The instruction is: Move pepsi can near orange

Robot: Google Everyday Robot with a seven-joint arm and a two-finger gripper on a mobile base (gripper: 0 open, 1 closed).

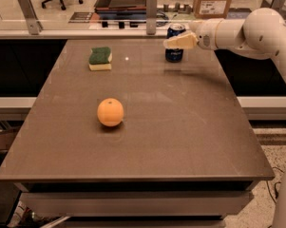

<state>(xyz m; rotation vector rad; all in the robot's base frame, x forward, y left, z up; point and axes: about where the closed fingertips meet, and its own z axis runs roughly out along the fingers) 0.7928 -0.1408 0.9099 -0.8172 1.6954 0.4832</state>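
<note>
Pincer [179, 42] at the pepsi can [174, 54], grip untellable; sponge [100, 59] off left, orange [110, 112] well apart.

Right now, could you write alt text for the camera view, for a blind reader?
The gripper, reaching in from the right, is at the upright pepsi can near the far edge of the table. The orange lies well apart, nearer the camera and leftward; a green-and-yellow sponge sits at the far left.
</note>
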